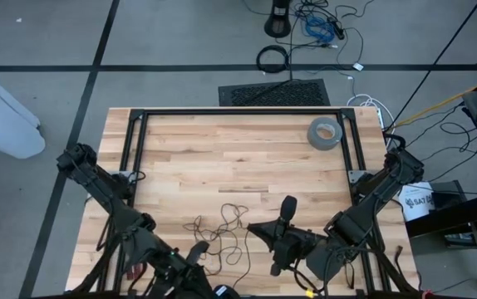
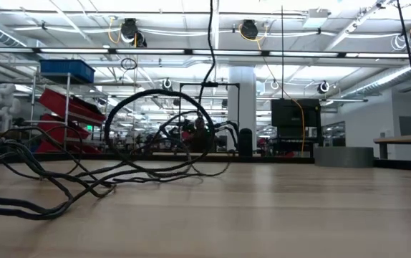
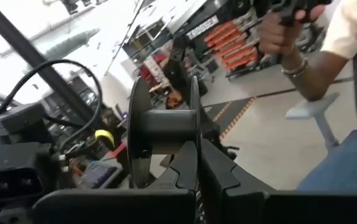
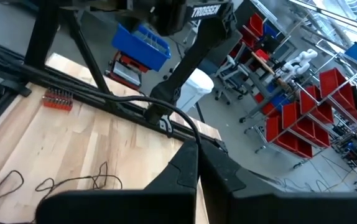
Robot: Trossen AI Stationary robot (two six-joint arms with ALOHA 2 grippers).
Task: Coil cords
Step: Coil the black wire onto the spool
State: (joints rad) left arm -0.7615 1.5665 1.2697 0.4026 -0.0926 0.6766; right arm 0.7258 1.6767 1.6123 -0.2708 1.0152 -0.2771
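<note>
Pale wood-plank desk (image 1: 238,158), black rail frame around it. Left tool (image 3: 197,165) is seen at the near edge, just left of the middle, fingers together, a black spool just beyond them. Thin black cord (image 1: 222,228) lies loosely tangled on the near-centre desk. Right tool (image 1: 287,205), fingers together, is held over the desk beside the cord. Grey tape roll (image 1: 324,132) far right. Warehouse room behind: red shelving (image 2: 69,115), a seated person (image 3: 328,68).

Grey concrete floor (image 1: 180,33) crossed by dark tape lines, black floor mat (image 1: 273,92) behind the table, red shelving racks (image 4: 303,118), blue bins (image 2: 66,69), white column (image 2: 241,100), ceiling strip lights (image 2: 377,80), dark monitor (image 2: 291,115)
</note>
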